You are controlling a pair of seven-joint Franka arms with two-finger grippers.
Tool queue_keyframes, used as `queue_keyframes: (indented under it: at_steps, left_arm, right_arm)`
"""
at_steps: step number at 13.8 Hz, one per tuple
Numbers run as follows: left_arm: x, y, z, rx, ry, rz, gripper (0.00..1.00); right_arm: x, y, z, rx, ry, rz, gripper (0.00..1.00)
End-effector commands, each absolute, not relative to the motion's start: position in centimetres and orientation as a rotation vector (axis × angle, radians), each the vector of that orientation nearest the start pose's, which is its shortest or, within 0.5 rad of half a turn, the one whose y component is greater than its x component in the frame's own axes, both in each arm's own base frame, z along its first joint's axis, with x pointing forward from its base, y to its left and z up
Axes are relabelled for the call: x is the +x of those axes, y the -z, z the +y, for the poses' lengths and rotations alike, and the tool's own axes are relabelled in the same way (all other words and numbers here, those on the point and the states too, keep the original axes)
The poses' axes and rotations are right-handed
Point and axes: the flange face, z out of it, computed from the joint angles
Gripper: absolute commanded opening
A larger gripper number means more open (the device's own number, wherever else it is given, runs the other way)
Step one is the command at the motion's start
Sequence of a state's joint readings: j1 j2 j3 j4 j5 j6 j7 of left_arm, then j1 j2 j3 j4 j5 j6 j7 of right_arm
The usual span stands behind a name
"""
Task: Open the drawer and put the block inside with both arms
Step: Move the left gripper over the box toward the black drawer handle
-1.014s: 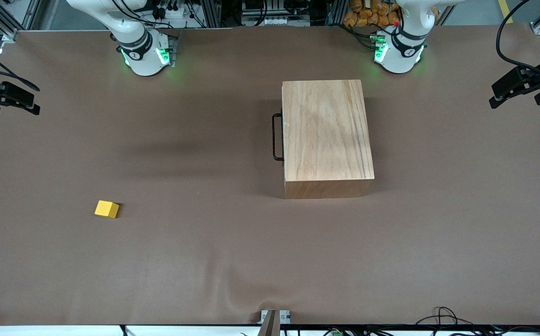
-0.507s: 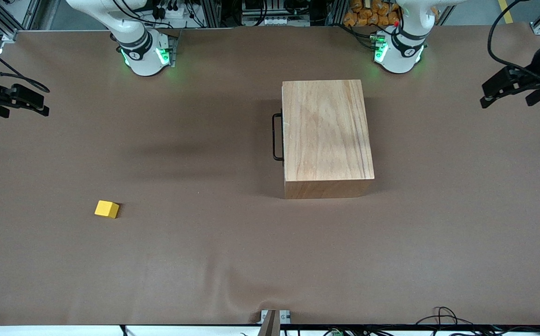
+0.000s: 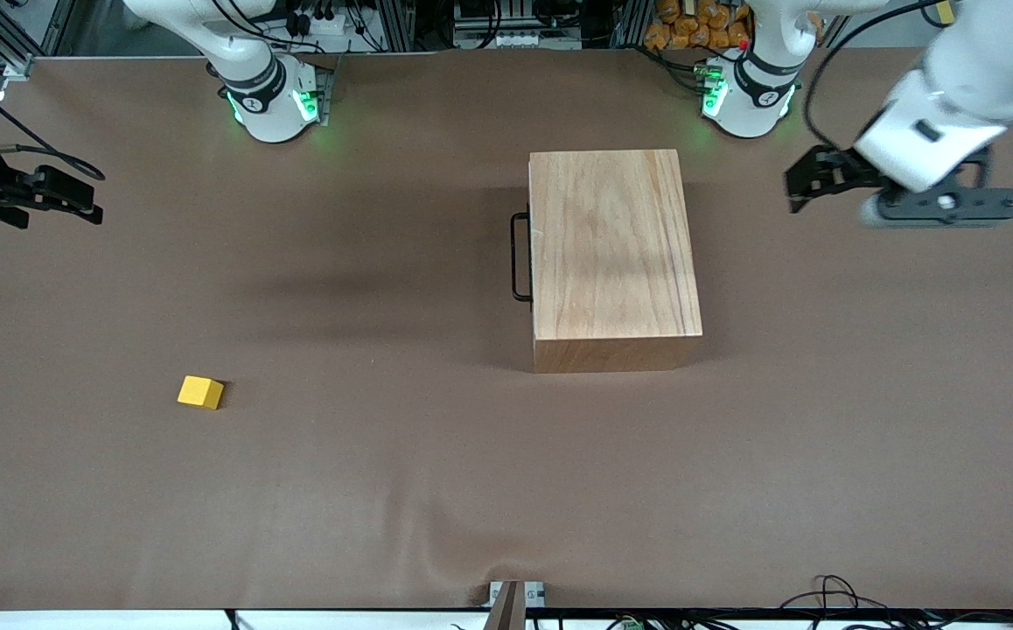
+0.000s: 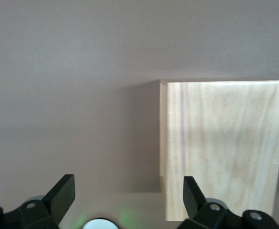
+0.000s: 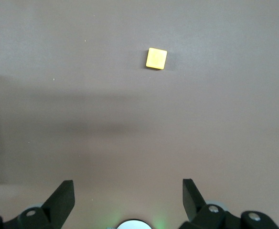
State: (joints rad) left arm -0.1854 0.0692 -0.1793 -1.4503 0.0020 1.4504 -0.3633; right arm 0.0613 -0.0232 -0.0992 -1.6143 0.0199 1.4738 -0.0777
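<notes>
Both tools hang wide open and empty over the bench, drawer shut, block lying loose.

Your left tool (image 3: 808, 181) is up in the air over the bare bench toward the left arm's end, beside the wooden box (image 3: 613, 249); its fingers (image 4: 63, 193) stand spread with nothing between them, and its wrist view looks down on one edge of the box. Your right tool (image 3: 78, 197) hovers at the right arm's end of the bench, fingers (image 5: 63, 195) just as wide and holding nothing. You can see the drawer (image 3: 530, 258) pushed fully into the box, its black wire handle (image 3: 518, 257) facing the right arm's end. You'll find the yellow block (image 3: 200, 392) resting on the brown bench (image 3: 384, 490), well apart from the box, nearer the front camera and toward the right arm's end.
</notes>
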Motion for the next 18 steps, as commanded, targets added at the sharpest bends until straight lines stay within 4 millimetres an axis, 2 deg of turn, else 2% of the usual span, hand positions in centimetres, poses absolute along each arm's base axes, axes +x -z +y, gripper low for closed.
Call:
queue_keyframes:
  at_steps: [1,6,9,11,14,18]
  left_arm:
    - [53.0,-62.1,-25.8,-3.081,-0.095,-0.056,1.00]
    - [52.1,-57.7,-36.0,-3.061,-0.132,-0.171,1.00]
    - [51.1,-55.1,-40.5,-3.057,-0.130,-0.221,1.00]
    - [50.2,-53.5,-43.0,-3.047,-0.116,-0.242,1.00]
    - [49.0,-51.3,-46.7,-3.003,-0.074,-0.274,1.00]
    - [48.1,-49.6,-48.8,-2.968,-0.030,-0.283,1.00]
  right_arm:
    - [54.3,-60.4,-1.7,-3.106,-0.172,-0.070,1.00]
    - [55.7,-58.3,-1.7,-3.108,-0.193,-0.069,1.00]
    - [56.7,-56.4,-1.7,-3.111,-0.201,-0.065,1.00]
    - [57.0,-55.8,-1.6,-3.111,-0.189,-0.066,1.00]
    - [56.6,-56.4,-1.9,-3.110,-0.181,-0.057,1.00]
    - [56.4,-56.9,-2.1,-3.111,-0.169,-0.053,1.00]
